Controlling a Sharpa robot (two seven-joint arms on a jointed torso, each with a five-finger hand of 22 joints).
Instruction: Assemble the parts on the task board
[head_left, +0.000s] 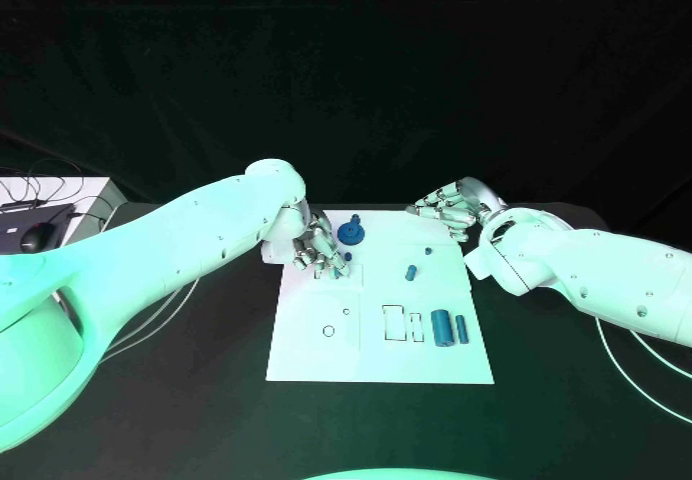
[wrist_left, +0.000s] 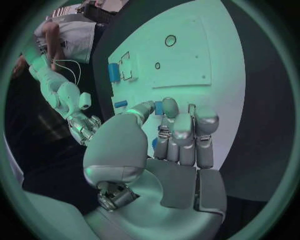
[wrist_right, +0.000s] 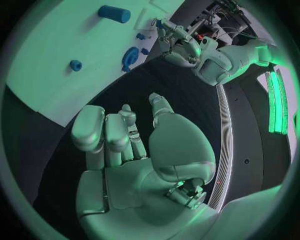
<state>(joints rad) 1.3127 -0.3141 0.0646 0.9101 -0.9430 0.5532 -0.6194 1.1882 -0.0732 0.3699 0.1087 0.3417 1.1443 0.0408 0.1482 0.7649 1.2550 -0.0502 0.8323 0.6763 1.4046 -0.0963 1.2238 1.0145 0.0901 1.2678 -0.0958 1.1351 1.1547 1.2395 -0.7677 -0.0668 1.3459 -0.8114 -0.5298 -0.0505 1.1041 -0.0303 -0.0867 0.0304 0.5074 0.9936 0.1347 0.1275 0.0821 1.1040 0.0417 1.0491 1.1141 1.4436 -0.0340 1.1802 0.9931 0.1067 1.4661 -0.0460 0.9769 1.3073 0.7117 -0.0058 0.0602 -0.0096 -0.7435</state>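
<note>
The white task board lies mid-table. My left hand hovers over its far left part, beside a blue gear-like part. In the left wrist view my left hand pinches a small blue part between thumb and a finger. A short blue part and a tiny one lie on the board's middle. Two blue cylinders stand side by side near its right edge. My right hand sits off the board's far right corner, fingers curled in, holding nothing.
The board has rectangular cut-outs and a small round hole in its near half. A white box with cables sits at the table's far left. Bare black table surrounds the board.
</note>
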